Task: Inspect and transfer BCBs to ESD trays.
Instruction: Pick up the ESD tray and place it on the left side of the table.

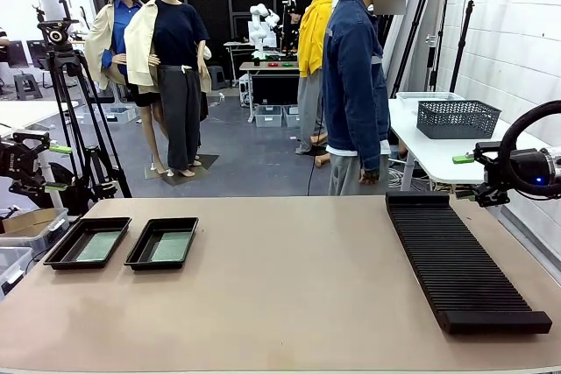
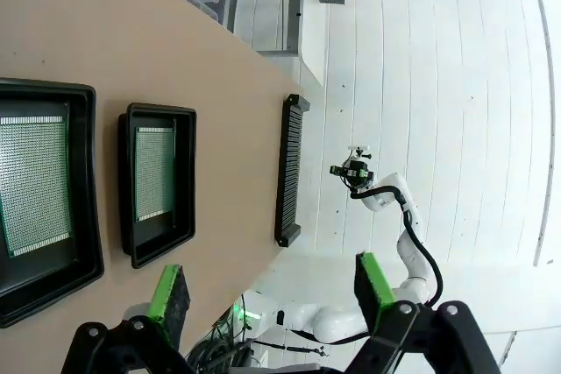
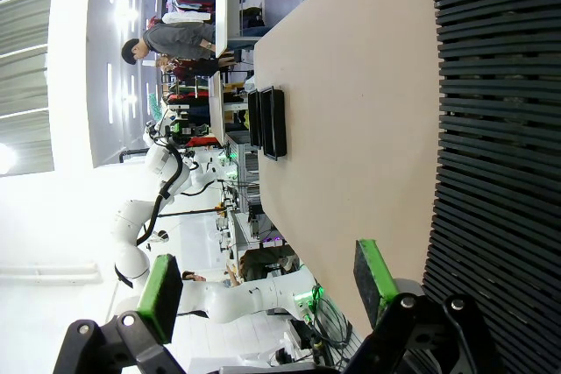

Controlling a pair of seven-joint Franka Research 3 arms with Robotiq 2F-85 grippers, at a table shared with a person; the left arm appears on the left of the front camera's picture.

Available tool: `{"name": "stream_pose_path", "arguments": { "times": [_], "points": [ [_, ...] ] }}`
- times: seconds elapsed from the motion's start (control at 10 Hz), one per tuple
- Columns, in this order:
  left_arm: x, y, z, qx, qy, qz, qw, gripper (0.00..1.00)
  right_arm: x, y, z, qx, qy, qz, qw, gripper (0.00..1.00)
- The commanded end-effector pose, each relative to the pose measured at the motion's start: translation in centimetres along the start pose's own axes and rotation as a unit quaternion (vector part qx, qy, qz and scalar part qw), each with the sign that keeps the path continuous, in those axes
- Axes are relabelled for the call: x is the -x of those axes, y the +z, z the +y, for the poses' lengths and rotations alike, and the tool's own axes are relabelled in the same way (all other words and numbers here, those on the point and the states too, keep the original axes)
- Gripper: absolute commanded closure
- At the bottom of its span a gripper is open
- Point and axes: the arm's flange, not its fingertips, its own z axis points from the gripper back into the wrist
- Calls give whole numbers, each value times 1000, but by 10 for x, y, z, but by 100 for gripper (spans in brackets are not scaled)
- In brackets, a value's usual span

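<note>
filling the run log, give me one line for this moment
boards: one green BCB in each ESD tray | left tool: open, holding nothing | right tool: open, holding nothing | slotted rack: bare

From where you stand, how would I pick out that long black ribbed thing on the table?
Start at the wide tan table and look to the side opposite the two shallow black plastic trays holding green circuit boards. There lies the long black slotted plastic rack, stretching from the far edge toward the near edge. Unlike the trays, it is narrow, covered in crosswise ribs, and holds nothing.
</note>
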Motion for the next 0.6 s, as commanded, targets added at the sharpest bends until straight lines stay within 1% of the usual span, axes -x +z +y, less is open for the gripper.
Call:
{"name": "stream_pose_path", "arguments": {
  "times": [0.0, 0.5],
  "points": [
    [1, -1, 1, 1, -3, 0, 1000, 0, -3, 0, 2, -3, -4, 4, 1000, 0],
    [1, -1, 1, 1, -3, 0, 1000, 0, -3, 0, 2, -3, -4, 4, 1000, 0]
  ]
}}
